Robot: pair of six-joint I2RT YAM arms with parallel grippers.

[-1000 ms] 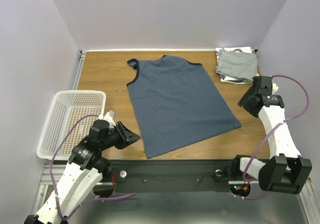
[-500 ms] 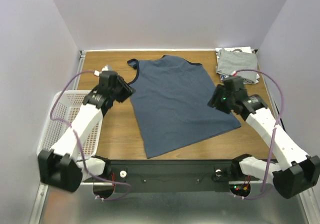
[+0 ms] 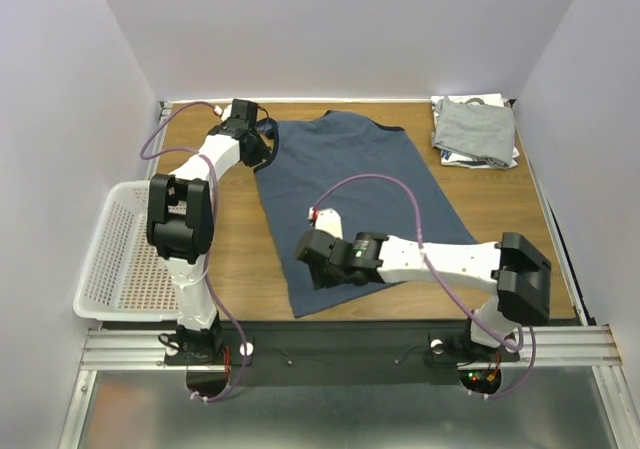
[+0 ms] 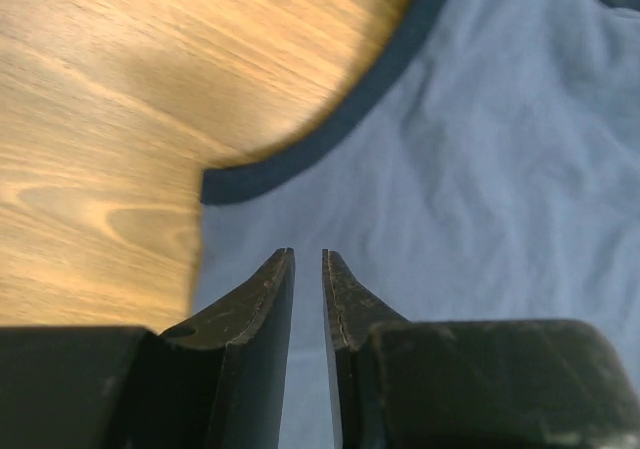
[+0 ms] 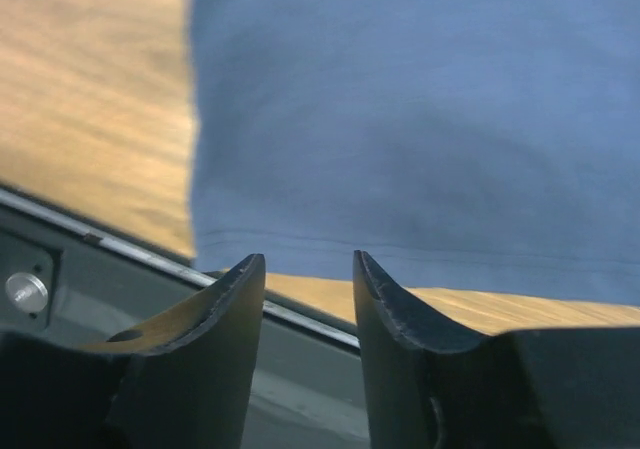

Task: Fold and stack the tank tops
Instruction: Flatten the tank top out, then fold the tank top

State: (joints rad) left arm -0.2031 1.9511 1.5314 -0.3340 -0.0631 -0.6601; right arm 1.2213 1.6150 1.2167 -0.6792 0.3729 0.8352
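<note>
Your blue tank top (image 3: 365,204) lies spread flat on the table (image 3: 205,184), neck end toward the far left and hem toward the near edge, turned a little askew. Your left arm reaches to the far left corner of the shirt. In the left wrist view the left gripper (image 4: 306,259) sits over blue cloth just inside the navy trim (image 4: 335,129) of the armhole, where the trim ends in a squared corner. Its jaws are nearly together, with only a thin slit between them and nothing visible in it. You cannot tell from these views whether the tips touch the cloth. Your right arm stretches across the near side of the table to the shirt's near left corner. The right gripper (image 5: 307,259) stands with a clear gap between its jaws and holds nothing. It is over the stitched hem (image 5: 430,257), at the strip of bare wood beside the black rail (image 5: 90,269). A folded stack (image 3: 475,129), grey on top of white, rests in the far right corner, well apart from both grippers. The basket (image 3: 125,259) sits on the table's near left corner.
</note>
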